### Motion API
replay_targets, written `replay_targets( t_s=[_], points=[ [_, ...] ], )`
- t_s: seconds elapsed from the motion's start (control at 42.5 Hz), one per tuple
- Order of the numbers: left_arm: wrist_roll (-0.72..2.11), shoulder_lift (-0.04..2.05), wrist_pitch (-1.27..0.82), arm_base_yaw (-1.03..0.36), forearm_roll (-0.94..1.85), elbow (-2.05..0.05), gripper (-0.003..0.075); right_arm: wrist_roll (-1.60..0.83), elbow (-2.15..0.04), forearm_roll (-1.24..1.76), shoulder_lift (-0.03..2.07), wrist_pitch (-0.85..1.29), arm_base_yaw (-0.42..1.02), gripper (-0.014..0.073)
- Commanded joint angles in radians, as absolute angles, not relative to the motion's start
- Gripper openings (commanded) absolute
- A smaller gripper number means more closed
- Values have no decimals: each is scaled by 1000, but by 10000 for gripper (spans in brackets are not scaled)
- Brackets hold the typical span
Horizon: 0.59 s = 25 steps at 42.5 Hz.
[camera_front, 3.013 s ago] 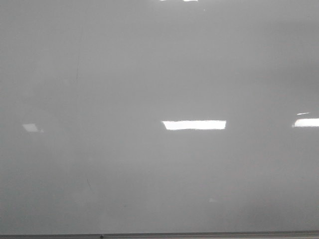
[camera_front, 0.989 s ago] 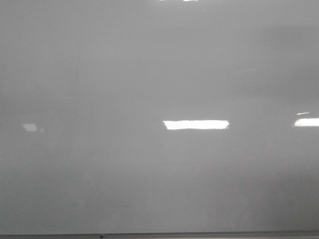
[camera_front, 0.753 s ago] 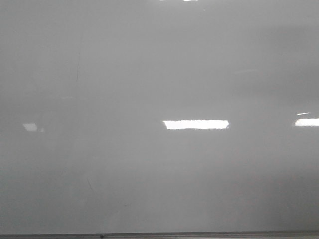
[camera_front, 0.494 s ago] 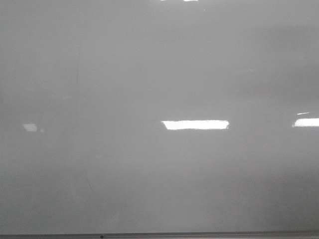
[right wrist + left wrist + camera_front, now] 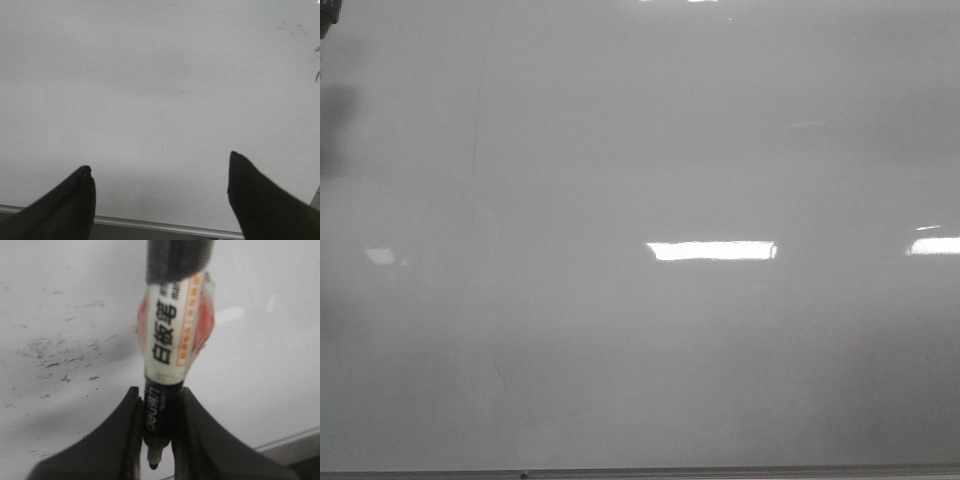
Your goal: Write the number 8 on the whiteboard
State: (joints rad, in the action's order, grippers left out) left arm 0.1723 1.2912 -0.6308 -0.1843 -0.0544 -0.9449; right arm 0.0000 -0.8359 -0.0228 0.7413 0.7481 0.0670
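The whiteboard [image 5: 640, 150] is a glossy pale grey sheet that fills the front view. The number 8 is out of view in every frame. My left gripper [image 5: 159, 392] is shut on a black marker [image 5: 172, 335] with a white and orange label. The marker's bare tip [image 5: 152, 466] points down between the fingers, over the whiteboard [image 5: 60, 295]. My right gripper [image 5: 160, 162] is open with nothing between its fingers, above the whiteboard [image 5: 160, 75]. Neither gripper can be made out in the front view.
A thin grey frame edge [image 5: 720, 472] runs along the board's near side, also visible as a frame edge [image 5: 150, 224] below the right fingers. Old ink specks [image 5: 55, 357] mark the board near the marker. A dark shape [image 5: 328, 15] sits at the front view's upper left corner.
A dark shape has come into the front view's upper left corner, with a shadow below it along the left edge. The board's surface is otherwise unchanged.
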Motion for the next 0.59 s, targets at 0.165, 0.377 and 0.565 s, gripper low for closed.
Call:
replay_targets(
  t_s=[0.165, 0.377, 0.565],
  points=[
    [557, 1264, -838, -304, 193, -1104, -21, -25, -874, -21, 819, 746, 67, 571],
    [719, 1290, -879, -434, 323, -1150, -21, -181, -911, 96, 916, 797, 67, 571],
    [801, 1382, -894, -568, 323, -1164, -20, -545, -941, 349, 1010, 850, 68, 571]
  ],
)
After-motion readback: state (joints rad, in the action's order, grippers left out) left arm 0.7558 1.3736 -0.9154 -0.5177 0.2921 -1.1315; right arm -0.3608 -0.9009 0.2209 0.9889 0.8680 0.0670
